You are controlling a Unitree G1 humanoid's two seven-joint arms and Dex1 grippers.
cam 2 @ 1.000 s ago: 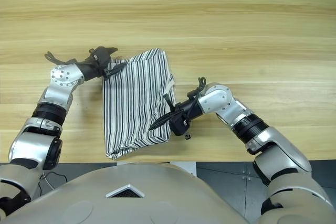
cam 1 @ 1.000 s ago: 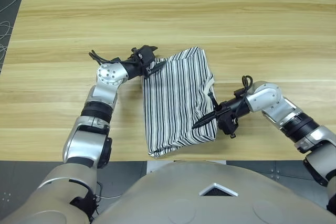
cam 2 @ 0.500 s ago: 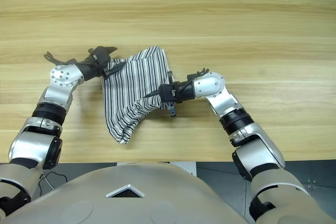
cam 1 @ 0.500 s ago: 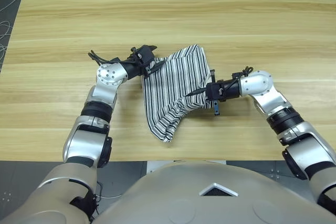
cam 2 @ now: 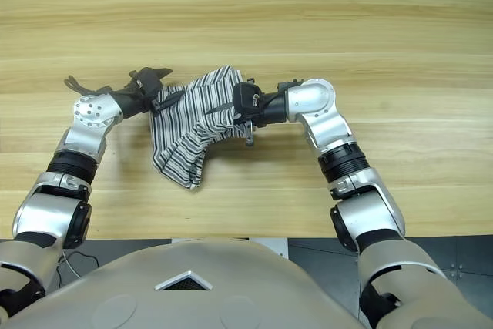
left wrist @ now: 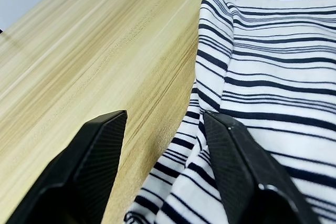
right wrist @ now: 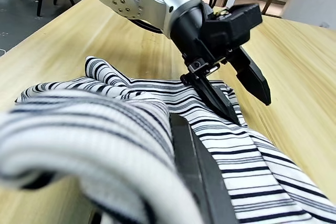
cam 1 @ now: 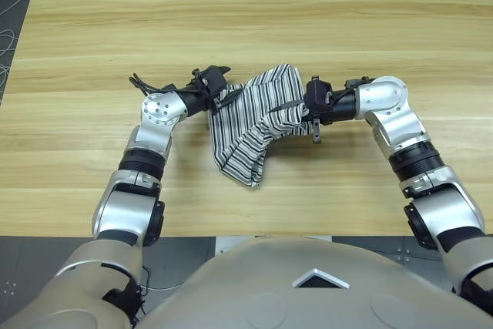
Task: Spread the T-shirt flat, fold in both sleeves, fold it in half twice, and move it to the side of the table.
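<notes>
While the wooden table runs wide under both arms, the black-and-white striped T-shirt lies bunched near its front edge, between the two grippers. From where I stand the cloth is crumpled rather than flat: its far edge spreads along the wood, and the rest gathers into folds that taper to a point toward the robot. The right gripper comes in from the shirt's right side with its jaws clamped on a gathered fold of the striped fabric. In the right wrist view the cloth drapes thickly over one black finger. The left gripper sits at the shirt's far left corner with its jaws apart. In the left wrist view, one finger rests on the striped edge and the other is over the wood just beside it.
</notes>
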